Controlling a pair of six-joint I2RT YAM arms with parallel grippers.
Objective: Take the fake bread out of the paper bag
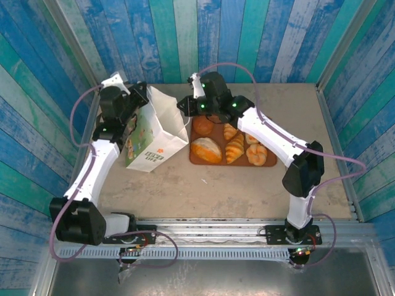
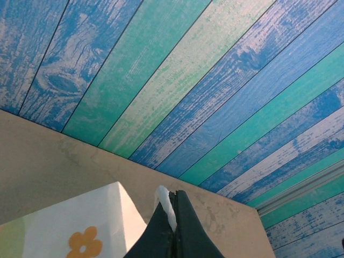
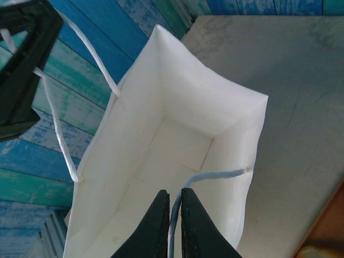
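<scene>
Blue-and-green plank walls (image 1: 203,37) ring a beige table (image 1: 203,191) in the top view, where the bag (image 1: 154,132) stands left of centre with both arms at its mouth: left gripper (image 1: 145,94) at the far-left rim, right gripper (image 1: 184,108) at the right rim. All the bread (image 1: 231,147) in sight lies on a brown tray (image 1: 244,163) just right of the bag, under the right arm's forearm, the croissants' long axes running roughly away from the bases.

Left wrist view: the fingers are pressed together on a white strip, the left loop (image 2: 164,200), above the bag's flower-printed corner.

Right wrist view: the fingers are closed to a sliver with the right loop (image 3: 215,176) passing between them, pointing nearer level than down at the open mouth. What shows of the bag's floor is bare white paper (the near corner sits behind the fingers, so it cannot be vouched for).

By that reading the bread is out. It lies to the right of both grippers, nearer the right arm, which would have to let go of its loop to reach it.
</scene>
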